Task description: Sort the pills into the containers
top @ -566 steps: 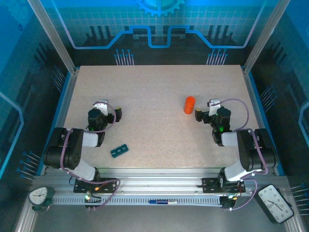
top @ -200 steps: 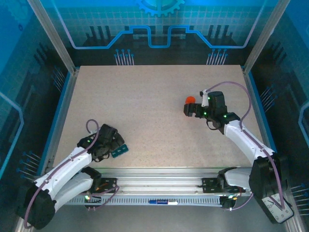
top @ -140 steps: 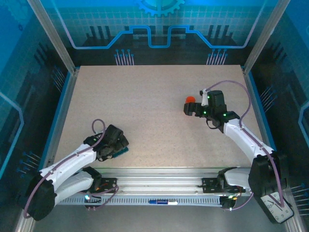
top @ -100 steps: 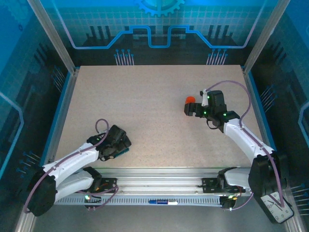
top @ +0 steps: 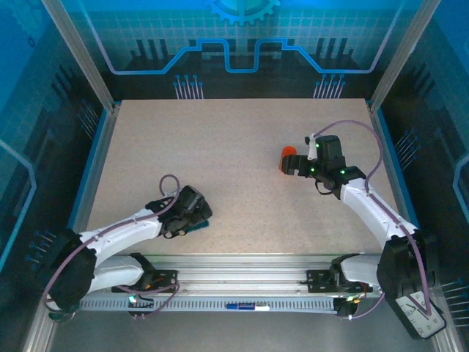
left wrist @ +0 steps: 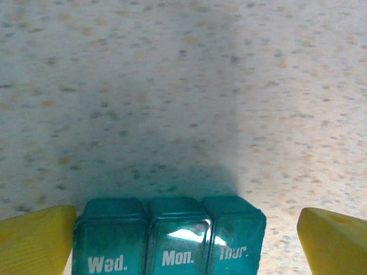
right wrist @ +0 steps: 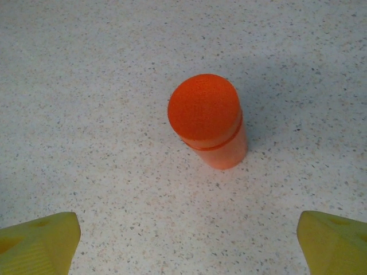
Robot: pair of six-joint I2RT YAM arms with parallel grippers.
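Lower left of the overhead frame: left jaws spread wide and empty, straddling the small dark-teal plastic pill box (left wrist: 169, 240) flat on the speckled table (top: 220, 147). Close off-centre and it could skid or twist away. Farther up, right of centre, right jaws gape wide, empty, facing the upright orange cylindrical bottle (right wrist: 207, 120); clip its cap and it may topple and roll.

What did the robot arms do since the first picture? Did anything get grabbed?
Both arms unfolded. The left gripper swung toward the near edge and now has the teal pill box between its fingers, open. The right gripper reached over to the orange bottle, open and not touching it. Nothing was grabbed. The bottle stayed put. The pill box is half hidden from above, so a small slide cannot be ruled out.
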